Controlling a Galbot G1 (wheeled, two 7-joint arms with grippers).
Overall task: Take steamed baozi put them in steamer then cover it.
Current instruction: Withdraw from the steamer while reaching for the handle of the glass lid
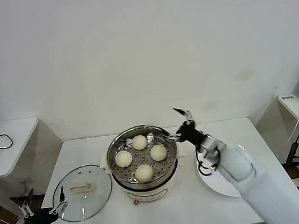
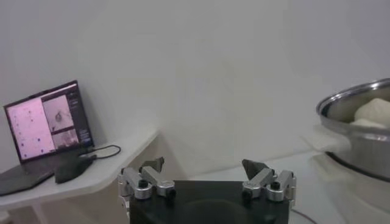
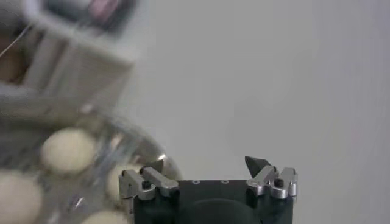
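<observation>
The steamer (image 1: 142,161) is shiny metal with a tray full of little holes, on a smooth cream plastic base. The four baozi (image 1: 139,142) look soft, smooth and matt. The cover (image 1: 82,193) is clear, glossy glass with a metal rim and a cream plastic handle. The plate (image 1: 225,187) is smooth white. The worktop (image 1: 84,151) is plain matt white.

My right gripper (image 1: 178,124): arm stretched forward, fingers spread, empty. My left gripper (image 1: 43,207): low at my side, fingers spread, empty.
</observation>
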